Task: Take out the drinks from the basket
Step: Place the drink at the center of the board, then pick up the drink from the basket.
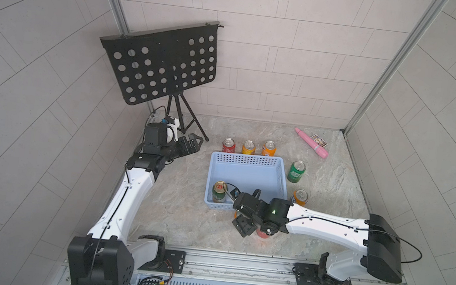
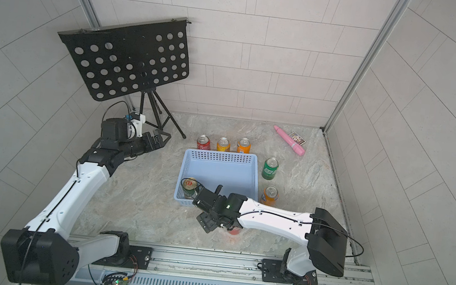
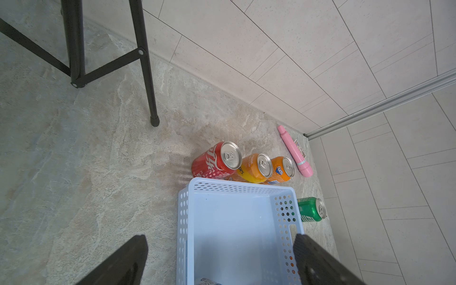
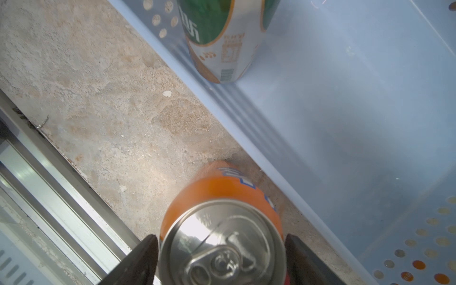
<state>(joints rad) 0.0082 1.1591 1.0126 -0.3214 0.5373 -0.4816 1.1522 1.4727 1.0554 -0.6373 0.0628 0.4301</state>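
My right gripper (image 4: 220, 237) stands over the orange can (image 4: 222, 192), one finger on each side. The fingers (image 4: 145, 256) are parted, with a sliver of gap at one side, so I am not pinching it. That can stands upright on the table (image 1: 182, 223), long axis vertical and silver top facing up, just outside the basket's (image 1: 248, 158) lower edge in both top views.

One drink is left inside: the green-gold can (image 1: 219, 192), upright in the basket's lower-left corner.

Above the basket's upper edge stand a red can (image 1: 228, 145), a yellow can (image 1: 248, 147) and a far orange can (image 1: 269, 148), all tops up. To its right stand a green can (image 1: 296, 171) and a right orange can (image 1: 300, 197), also upright.

My left gripper (image 1: 191, 145) hangs left of the basket, spread wide and empty.
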